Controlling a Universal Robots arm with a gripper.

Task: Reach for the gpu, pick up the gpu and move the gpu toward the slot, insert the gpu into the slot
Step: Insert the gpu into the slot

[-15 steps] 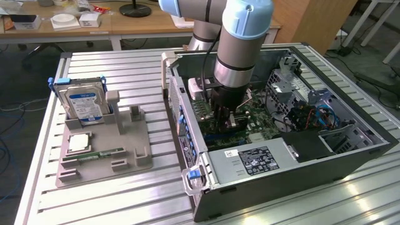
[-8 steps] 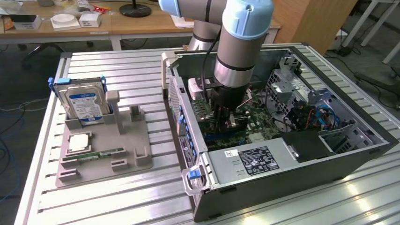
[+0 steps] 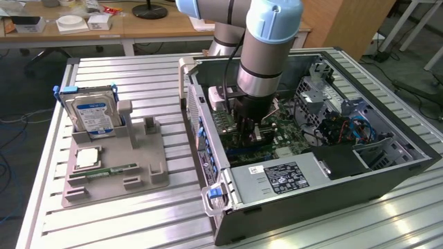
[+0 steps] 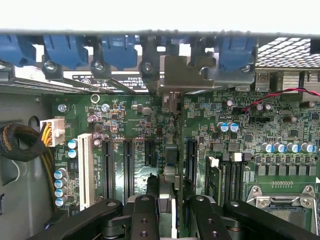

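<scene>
Presently, gpu (image 4: 169,165) held edge-on in gripper (image 4: 170,202), fingers pinched on card, low over motherboard (image 4: 210,125) inside case (image 3: 387,176); pickup done, seating in slot unconfirmed.

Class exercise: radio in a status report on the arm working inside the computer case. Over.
End effector down inside the case, over the motherboard. Gpu edge-on between its fingers, bracket against the rear wall. Nothing seen blocking. Over.
</scene>
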